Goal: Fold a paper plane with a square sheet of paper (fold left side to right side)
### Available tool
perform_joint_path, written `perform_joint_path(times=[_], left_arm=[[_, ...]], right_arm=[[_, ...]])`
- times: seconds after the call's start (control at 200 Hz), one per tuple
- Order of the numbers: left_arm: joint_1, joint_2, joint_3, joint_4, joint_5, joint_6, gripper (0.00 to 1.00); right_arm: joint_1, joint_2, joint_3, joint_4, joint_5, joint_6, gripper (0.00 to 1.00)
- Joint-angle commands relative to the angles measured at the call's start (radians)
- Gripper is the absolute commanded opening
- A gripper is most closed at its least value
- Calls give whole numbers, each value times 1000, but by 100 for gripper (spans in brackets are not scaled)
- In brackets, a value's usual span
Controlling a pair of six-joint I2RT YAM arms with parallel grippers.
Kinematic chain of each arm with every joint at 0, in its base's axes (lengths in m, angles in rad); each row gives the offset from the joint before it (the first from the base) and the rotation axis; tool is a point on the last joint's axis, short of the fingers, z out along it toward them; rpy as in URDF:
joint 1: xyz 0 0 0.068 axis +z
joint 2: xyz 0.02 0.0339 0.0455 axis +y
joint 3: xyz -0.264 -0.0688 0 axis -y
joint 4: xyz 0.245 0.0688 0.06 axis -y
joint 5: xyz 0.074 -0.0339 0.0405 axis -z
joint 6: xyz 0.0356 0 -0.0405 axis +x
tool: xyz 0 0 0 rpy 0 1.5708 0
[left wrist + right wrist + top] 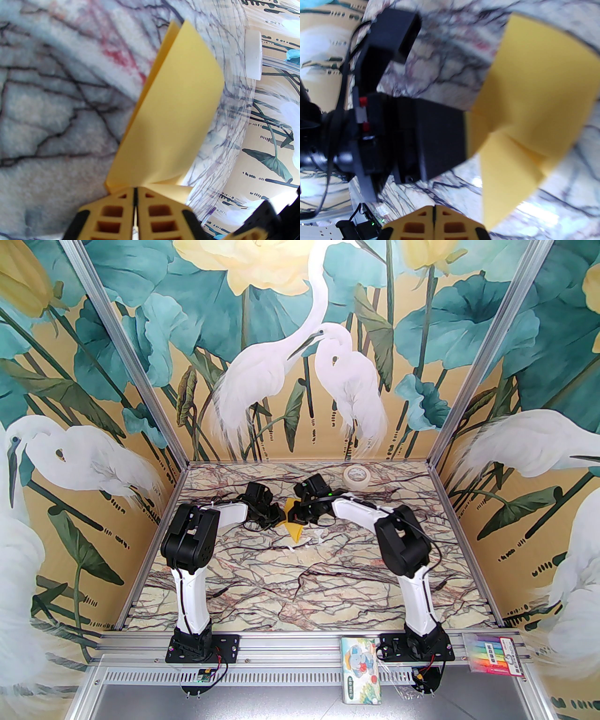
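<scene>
– Left gripper (135, 188), wrist cam: fingers pressed tight, clamped on one edge of the yellow paper (173, 100).
– Paper's state?
– Partly folded. Two layers show, gaping a bit at the far end. It stands out from the fingertips w/ the marble table (46, 117) behind it.
– Right gripper?
– Right gripper (434, 208): fingers together, nothing seen btwn them. Paper sits up & to its right, held by the left gripper's black body. One pointed corner hangs near the right fingertips; can't tell if it touches.
– Top cam?
– Both wrists meet mid-table, toward the far side. Paper pokes out btwn & below them, tip pointing at the arm bases. Small white marks (318, 540) lie just right of that tip. Cream tape roll (356, 476) sits at the far edge, well apart. Tissue pack (361, 671) & marker set (494, 655) sit on the near rail, either side of the right arm's base.
</scene>
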State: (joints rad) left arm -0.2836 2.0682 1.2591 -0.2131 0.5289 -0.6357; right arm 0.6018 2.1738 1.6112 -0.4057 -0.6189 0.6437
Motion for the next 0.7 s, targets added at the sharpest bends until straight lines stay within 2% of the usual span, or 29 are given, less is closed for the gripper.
perform_joint_path(times=[0.0,0.695], left_arm=[[-12,27,-8,-35,-38,-4,10],[-13,30,0,-47,-46,-4,10]], right_arm=[[-4,64,33,-9,-60,12,3],[-26,133,14,-52,-80,8,2]])
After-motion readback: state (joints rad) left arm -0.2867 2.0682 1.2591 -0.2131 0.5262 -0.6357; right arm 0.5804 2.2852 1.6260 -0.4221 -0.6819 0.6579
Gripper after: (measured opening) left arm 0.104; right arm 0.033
